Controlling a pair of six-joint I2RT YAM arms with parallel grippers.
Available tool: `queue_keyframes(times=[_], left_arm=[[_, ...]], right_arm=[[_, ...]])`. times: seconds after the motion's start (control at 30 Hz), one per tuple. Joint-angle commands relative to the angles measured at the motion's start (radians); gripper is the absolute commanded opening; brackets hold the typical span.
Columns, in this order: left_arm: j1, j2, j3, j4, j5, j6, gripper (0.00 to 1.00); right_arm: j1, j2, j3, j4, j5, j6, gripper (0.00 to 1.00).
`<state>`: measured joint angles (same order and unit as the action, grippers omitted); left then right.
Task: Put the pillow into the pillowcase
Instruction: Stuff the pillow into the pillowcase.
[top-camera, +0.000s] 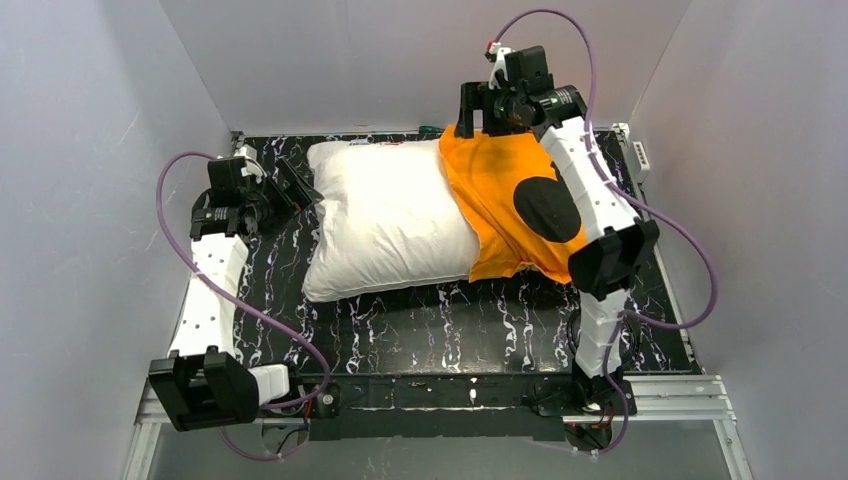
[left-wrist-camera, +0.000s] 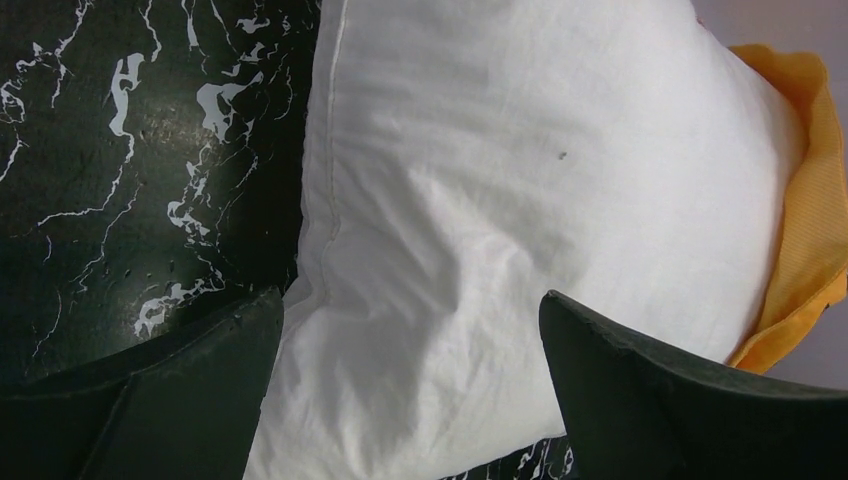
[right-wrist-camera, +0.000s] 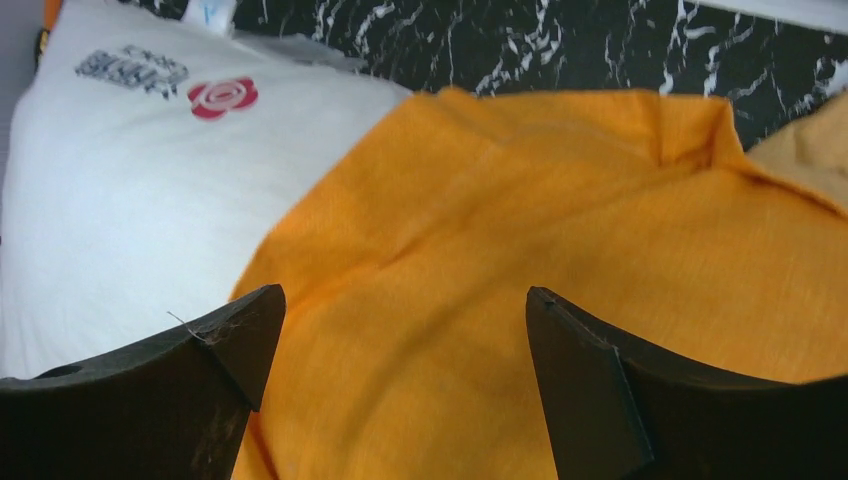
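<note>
2 arms reach out over a black table (top-camera: 420, 335) veined with white, inside a pale-walled enclosure.

On the left, the left arm runs up along the table's left edge, and a purple cable (top-camera: 175, 170) loops beside it. The left gripper (top-camera: 288, 190) sits just beside the far left corner of the pillow (top-camera: 385, 215). In the left wrist view, the left gripper (left-wrist-camera: 408, 300) has its 2 dark fingers (left-wrist-camera: 200, 390) spread wide. Nothing is caught between them, and the pillow's (left-wrist-camera: 500, 200) white fabric and seam fill the gap ahead of them.

The pillow lies in the far middle of the table, plump and off-white. Its left part is bare, and its right end is tucked inside the pillowcase (top-camera: 495, 190). The right wrist view shows a red rosette mark (right-wrist-camera: 222, 96) and grey print near 1 corner of the pillow (right-wrist-camera: 120, 200).

The pillowcase is bright orange. Its open edge crosses the pillow on a slant, and its loose near corner lies on the table. 1 large black disc (top-camera: 545, 208) shows on its upper face, partly behind the right arm.

On the right, the right arm rises from the near edge and bends over the pillowcase. The right gripper (top-camera: 472, 115) hangs at the case's far corner. In the right wrist view, the right gripper (right-wrist-camera: 405, 292) has its jaws wide apart above creased orange cloth (right-wrist-camera: 520, 200), gripping nothing.
</note>
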<state>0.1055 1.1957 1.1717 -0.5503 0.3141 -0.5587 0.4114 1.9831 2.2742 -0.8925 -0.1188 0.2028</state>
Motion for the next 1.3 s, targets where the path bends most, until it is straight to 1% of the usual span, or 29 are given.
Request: queue_keyframes(times=[0.0,0.07,0.17,0.27,0.3,0.33,0.47,0.5,0.53,0.6,0.67,0.73,0.77,0.83,0.87,0.9,0.97,1.07,1.1,1.13,1.2,1.27], left_arm=[[0.024,0.050,0.001,0.006,0.098,0.024,0.98],[0.028,0.056,-0.022,0.042,0.131,0.006,0.95],[0.036,0.073,-0.066,0.104,0.178,-0.031,0.92],[0.036,0.125,-0.083,0.133,0.248,-0.065,0.88],[0.036,0.147,-0.083,0.133,0.265,-0.069,0.86],[0.036,0.167,-0.087,0.140,0.283,-0.076,0.84],[0.030,0.239,-0.106,0.182,0.353,-0.120,0.78],[0.022,0.256,-0.106,0.196,0.371,-0.128,0.76],[0.012,0.273,-0.107,0.209,0.391,-0.137,0.72],[-0.020,0.304,-0.097,0.235,0.428,-0.152,0.64],[-0.060,0.324,-0.075,0.249,0.441,-0.159,0.57],[-0.089,0.334,-0.048,0.272,0.436,-0.168,0.51],[-0.131,0.338,-0.038,0.288,0.435,-0.174,0.48],[-0.162,0.353,-0.012,0.314,0.436,-0.192,0.41],[-0.171,0.361,0.003,0.315,0.437,-0.193,0.37],[-0.174,0.367,0.012,0.316,0.439,-0.195,0.36],[-0.175,0.367,0.017,0.311,0.438,-0.194,0.36],[-0.175,0.354,0.017,0.267,0.426,-0.167,0.38],[-0.175,0.348,0.009,0.262,0.424,-0.164,0.39],[-0.175,0.342,-0.001,0.262,0.424,-0.163,0.39],[-0.175,0.329,-0.022,0.265,0.427,-0.165,0.40],[-0.175,0.318,-0.039,0.264,0.429,-0.165,0.40]], right_arm=[[0.009,0.141,0.211,0.027,-0.058,0.029,0.98],[0.009,0.166,0.220,0.088,-0.094,0.075,0.98],[0.009,0.175,0.146,0.162,-0.114,0.134,0.98],[0.009,0.234,0.181,0.112,-0.102,0.144,0.98],[0.009,0.251,0.197,0.091,-0.099,0.141,0.96],[0.009,0.261,0.203,0.085,-0.106,0.136,0.85],[0.007,0.241,0.164,0.156,-0.210,0.172,0.22],[0.007,0.235,0.150,0.190,-0.254,0.196,0.10],[0.007,0.229,0.137,0.233,-0.305,0.221,0.02],[0.010,0.214,0.093,0.344,-0.418,0.293,0.01],[0.017,0.197,0.047,0.498,-0.513,0.390,0.01],[0.035,0.180,0.013,0.613,-0.577,0.474,0.01],[0.045,0.174,0.002,0.654,-0.596,0.514,0.01],[0.068,0.168,-0.024,0.740,-0.630,0.594,0.01],[0.076,0.168,-0.021,0.738,-0.637,0.592,0.01],[0.077,0.165,-0.010,0.696,-0.626,0.561,0.01],[0.075,0.144,0.014,0.551,-0.552,0.440,0.01],[0.071,0.082,0.039,0.338,-0.364,0.247,0.42],[0.071,0.059,0.039,0.289,-0.281,0.194,0.53],[0.072,0.039,0.033,0.249,-0.236,0.150,0.61],[0.073,0.006,0.011,0.187,-0.092,0.073,0.75],[0.073,-0.011,0.003,0.128,0.015,0.012,0.86]])
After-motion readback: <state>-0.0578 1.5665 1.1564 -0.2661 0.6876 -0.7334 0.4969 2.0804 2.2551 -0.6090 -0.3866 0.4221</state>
